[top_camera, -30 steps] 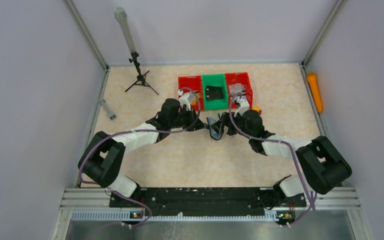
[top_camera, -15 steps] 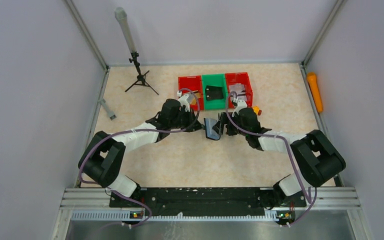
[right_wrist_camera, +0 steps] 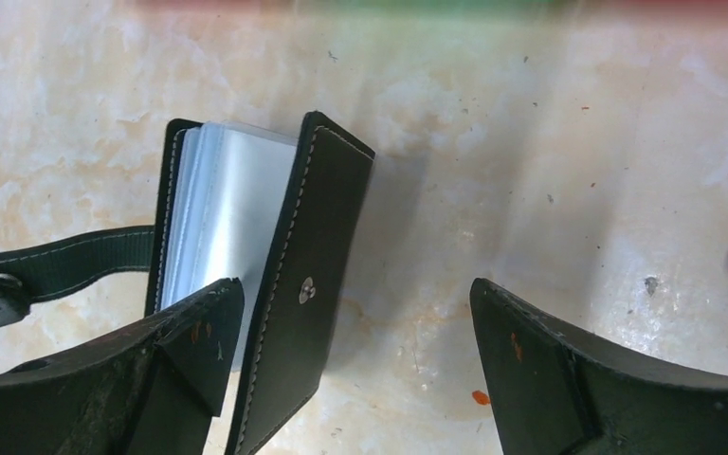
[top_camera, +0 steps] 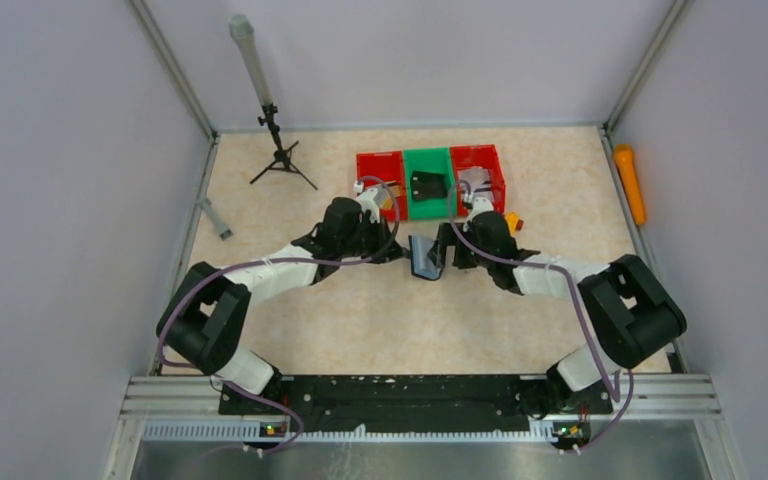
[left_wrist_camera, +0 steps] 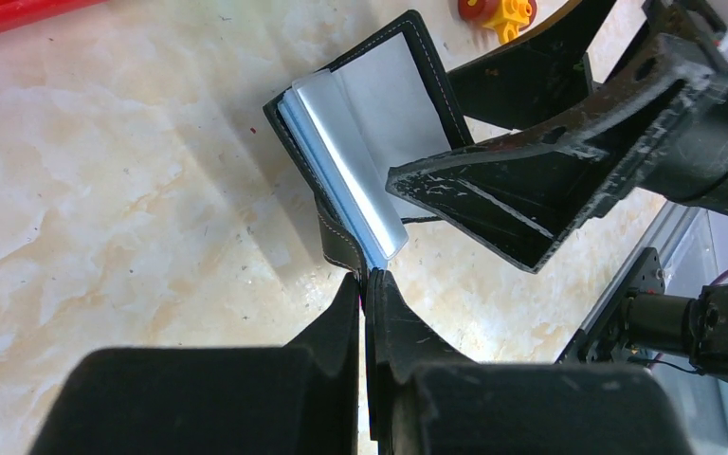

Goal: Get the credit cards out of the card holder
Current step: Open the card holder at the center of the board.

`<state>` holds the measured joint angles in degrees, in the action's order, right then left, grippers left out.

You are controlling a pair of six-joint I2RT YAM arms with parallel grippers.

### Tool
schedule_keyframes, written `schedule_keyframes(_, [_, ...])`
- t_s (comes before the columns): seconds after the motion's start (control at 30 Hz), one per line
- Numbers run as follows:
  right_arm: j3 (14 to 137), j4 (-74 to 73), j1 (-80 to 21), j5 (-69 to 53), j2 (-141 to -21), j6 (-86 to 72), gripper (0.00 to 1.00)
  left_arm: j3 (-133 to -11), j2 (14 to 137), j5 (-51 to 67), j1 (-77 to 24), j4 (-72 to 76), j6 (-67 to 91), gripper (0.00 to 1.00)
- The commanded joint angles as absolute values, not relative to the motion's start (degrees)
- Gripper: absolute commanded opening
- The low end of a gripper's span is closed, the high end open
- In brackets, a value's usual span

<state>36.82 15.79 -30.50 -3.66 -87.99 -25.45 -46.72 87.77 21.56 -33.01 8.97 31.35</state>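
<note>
Light is bright and even from overhead; in the top view the desk (top_camera: 380,320) and grey walls show only faint, soft shadows under the arms. Both wrist views are washed with pale glare patches on the desk's marbled surface. The card holder (left_wrist_camera: 379,104) gleams on its shiny inside and throws a soft shadow beside it. Close to the lens the left hand (left_wrist_camera: 368,284) is a dark, blurred mass; the right hand (right_wrist_camera: 355,284) is slightly soft too, and the coloured bins (right_wrist_camera: 408,5) smear along the top edge.
</note>
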Motion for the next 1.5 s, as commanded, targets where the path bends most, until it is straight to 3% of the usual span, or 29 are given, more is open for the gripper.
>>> schedule_keyframes(0.0, [35.80,20.66,-30.83,-5.36,-83.54,-23.81,0.93,-47.15,85.58,21.99,-32.81,12.02,30.42,0.00])
schedule_keyframes(0.23, [36.18,23.13,-33.20,-8.85,-85.09,-22.40,0.96,-46.99,85.39,22.58,-32.81,12.39,30.49,0.00])
schedule_keyframes(0.4, [40.21,16.67,-34.28,-4.03,-88.38,-21.46,0.95,-46.74,85.00,22.52,-32.79,12.70,30.63,0.00])
schedule_keyframes(0.7, [42.09,10.71,-34.28,6.86,-89.26,-22.52,0.72,-46.46,84.46,22.15,-32.80,12.78,30.50,0.00])
schedule_keyframes(0.87, [42.47,8.82,-34.28,10.94,-88.86,-23.33,0.71,-46.67,84.62,21.59,-32.83,12.28,30.24,0.00])
schedule_keyframes(1.07, [39.39,16.12,-34.22,1.31,-86.79,-22.79,0.92,-48.11,86.57,21.09,-32.85,10.18,30.14,0.00])
schedule_keyframes(1.47, [32.97,23.26,-32.97,0.47,-78.83,-23.17,0.97,-50.15,88.62,19.91,-32.86,6.66,29.88,0.00])
